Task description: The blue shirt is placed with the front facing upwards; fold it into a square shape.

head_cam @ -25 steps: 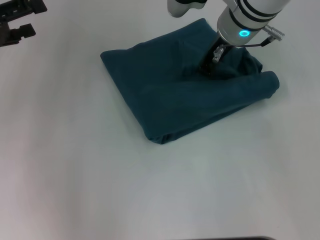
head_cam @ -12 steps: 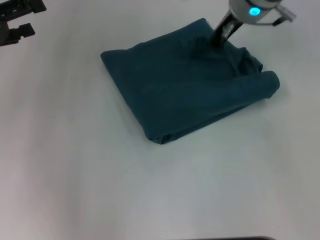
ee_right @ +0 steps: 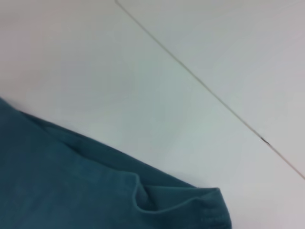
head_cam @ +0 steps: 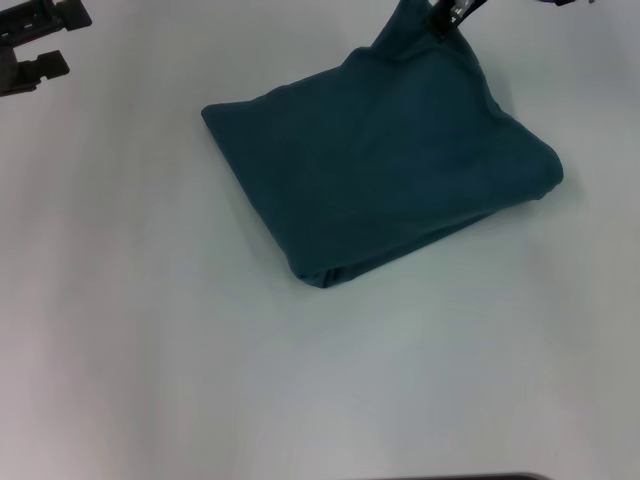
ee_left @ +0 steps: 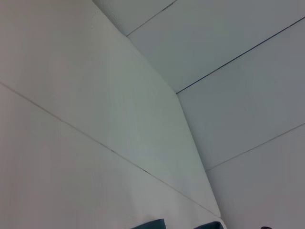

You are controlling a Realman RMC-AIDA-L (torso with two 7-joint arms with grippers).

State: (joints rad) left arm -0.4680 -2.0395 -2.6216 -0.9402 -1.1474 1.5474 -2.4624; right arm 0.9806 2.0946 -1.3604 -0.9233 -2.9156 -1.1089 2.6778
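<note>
Teal-blue cotton fills the middle of the scene: the blue shirt point(head_cam: 380, 170), a large short-sleeved T-shirt, lies folded into a thick, roughly four-sided packet on the white table point(head_cam: 300, 380), slightly right of centre and toward the far side. Only plain fabric faces up; no lettering shows. Its near corner points toward the robot, its left corner lies flat, and a rounded fold forms its right edge. Its long axis runs from the near left up to the far right.

The far corner is not flat. It is drawn up into a peak at the top edge of the head view, where the right gripper point(head_cam: 447, 12) has its dark fingers closed on the cloth. So the packet hangs away from those fingers toward the near left, and any lowering or carrying of that corner would go along that line. The right wrist view shows a hemmed edge of the same cloth with bare table beyond it.

The right arm is plainly the nearer one. The left gripper point(head_cam: 35, 45) sits parked at the far left, well apart from the shirt; its fingers are apart.

No containers are in view.
</note>
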